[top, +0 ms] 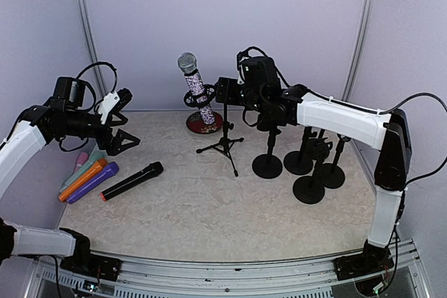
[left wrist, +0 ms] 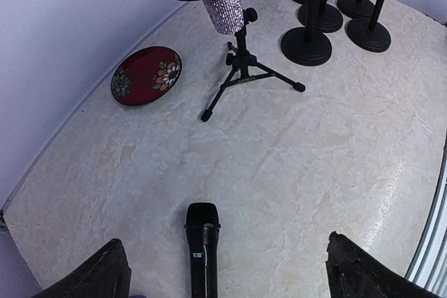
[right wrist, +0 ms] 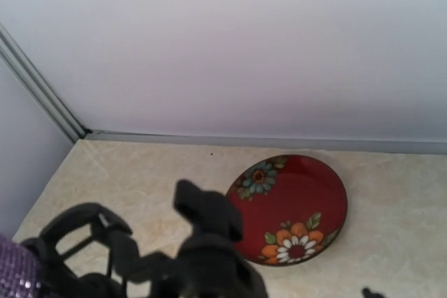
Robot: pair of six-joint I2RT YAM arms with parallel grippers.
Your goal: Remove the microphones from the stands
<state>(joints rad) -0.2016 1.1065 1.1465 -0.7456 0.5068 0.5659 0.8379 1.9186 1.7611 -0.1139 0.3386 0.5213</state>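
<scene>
Microphone [top: 194, 80] body: rough, sparkly purple-white studded crust; head is silvery metal mesh. Stand [top: 225, 143] and black microphone [top: 133, 181]: matt black finish. Table [top: 209, 214]: smooth, pale marbled surface; plate [left wrist: 145, 76]: glossy red glaze, painted flowers.

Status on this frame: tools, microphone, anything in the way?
Left tool open, off to the left. Right tool beside the stand, grip unclear. Glitter microphone seated in stand. Red plate behind, not obstructing.
</scene>
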